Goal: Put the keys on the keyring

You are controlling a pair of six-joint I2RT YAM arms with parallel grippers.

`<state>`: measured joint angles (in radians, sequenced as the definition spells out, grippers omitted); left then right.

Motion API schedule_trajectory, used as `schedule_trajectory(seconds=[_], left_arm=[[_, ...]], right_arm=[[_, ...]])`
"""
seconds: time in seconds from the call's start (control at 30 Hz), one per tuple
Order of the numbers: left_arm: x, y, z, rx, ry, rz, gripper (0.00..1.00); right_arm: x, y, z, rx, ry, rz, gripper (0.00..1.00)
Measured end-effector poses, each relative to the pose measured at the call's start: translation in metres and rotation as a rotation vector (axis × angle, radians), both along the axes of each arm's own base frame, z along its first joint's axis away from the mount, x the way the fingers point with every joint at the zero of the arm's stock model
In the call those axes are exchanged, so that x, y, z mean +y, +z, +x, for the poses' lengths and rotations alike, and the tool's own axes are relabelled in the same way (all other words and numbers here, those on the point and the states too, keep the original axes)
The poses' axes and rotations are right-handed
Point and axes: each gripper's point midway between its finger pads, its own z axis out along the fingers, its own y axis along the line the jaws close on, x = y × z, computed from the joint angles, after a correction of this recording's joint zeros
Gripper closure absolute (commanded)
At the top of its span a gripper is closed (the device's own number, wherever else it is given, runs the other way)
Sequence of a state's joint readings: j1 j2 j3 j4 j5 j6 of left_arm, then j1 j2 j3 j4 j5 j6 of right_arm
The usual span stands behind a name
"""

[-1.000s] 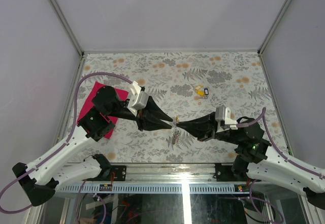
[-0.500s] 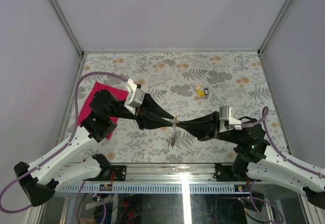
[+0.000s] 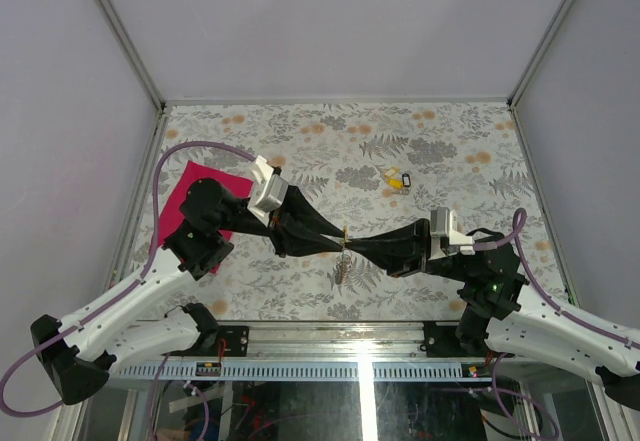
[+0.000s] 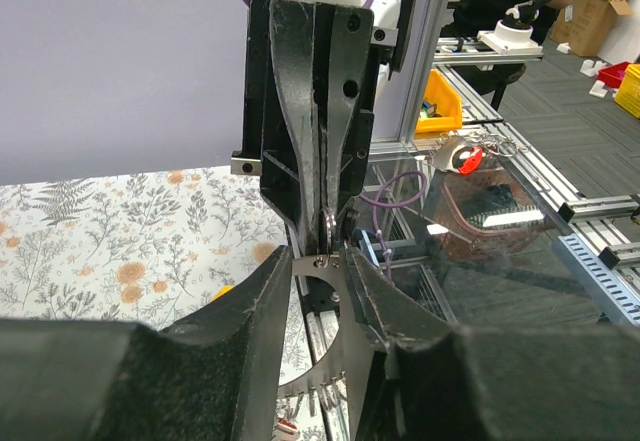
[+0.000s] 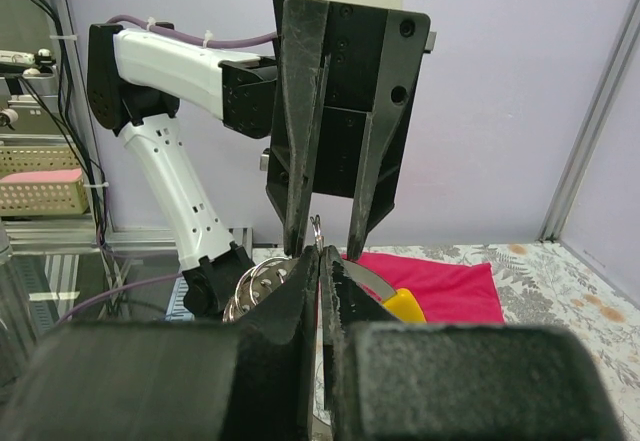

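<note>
Over the table's near middle my two grippers meet tip to tip. The left gripper [image 3: 338,245] [image 4: 318,258] pinches a large flat grey metal ring; a yellow cap [image 5: 405,306] shows in the right wrist view. Facing it, my right gripper [image 3: 352,248] [image 5: 322,253] is shut on the keyring [image 5: 316,229] [image 4: 328,226], a thin ring standing up from its tips, right at the large ring's top hole. A bunch of silvery coiled rings [image 5: 255,286] [image 3: 341,271] hangs below the meeting point. Two keys [image 3: 398,177], yellow and dark capped, lie on the table at the back right.
A red cloth [image 3: 195,201] [image 5: 440,286] lies on the floral tabletop [image 3: 440,151] under the left arm. Grey walls and metal posts enclose the table on three sides. An aluminium rail [image 3: 360,339] runs along the near edge.
Both grips hold as before. The meeting point has stayed put; the left wrist has shifted slightly and the hanging rings have swung a little left.
</note>
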<state>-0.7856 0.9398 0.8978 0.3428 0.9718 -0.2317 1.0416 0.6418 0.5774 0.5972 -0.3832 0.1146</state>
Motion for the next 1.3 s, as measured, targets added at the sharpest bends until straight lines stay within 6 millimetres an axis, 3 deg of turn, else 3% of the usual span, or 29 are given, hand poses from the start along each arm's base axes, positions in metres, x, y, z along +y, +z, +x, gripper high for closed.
schedule_trajectory(seconds=[0.17, 0.43, 0.6, 0.67, 0.93, 1.3], left_arm=[[0.000, -0.002, 0.000, 0.003, 0.001, 0.003, 0.80], [-0.001, -0.002, 0.001, 0.004, 0.001, 0.005, 0.81], [-0.001, -0.002, 0.001, 0.002, 0.000, 0.003, 0.99], [-0.001, -0.002, 0.001, 0.002, -0.001, 0.003, 1.00], [-0.002, -0.004, 0.006, -0.008, 0.021, 0.072, 1.00], [-0.004, -0.022, 0.013, -0.025, 0.066, 0.320, 1.00]], right_arm=[[0.000, 0.002, -0.001, -0.003, 0.002, 0.007, 1.00], [0.001, 0.000, 0.000, 0.001, 0.003, 0.002, 1.00], [0.001, 0.000, 0.000, 0.001, 0.001, 0.001, 1.00], [0.001, 0.000, 0.000, 0.001, 0.001, 0.000, 0.98], [-0.004, -0.005, 0.001, -0.015, -0.026, -0.058, 0.67], [-0.028, 0.000, 0.005, -0.023, -0.117, -0.209, 0.53]])
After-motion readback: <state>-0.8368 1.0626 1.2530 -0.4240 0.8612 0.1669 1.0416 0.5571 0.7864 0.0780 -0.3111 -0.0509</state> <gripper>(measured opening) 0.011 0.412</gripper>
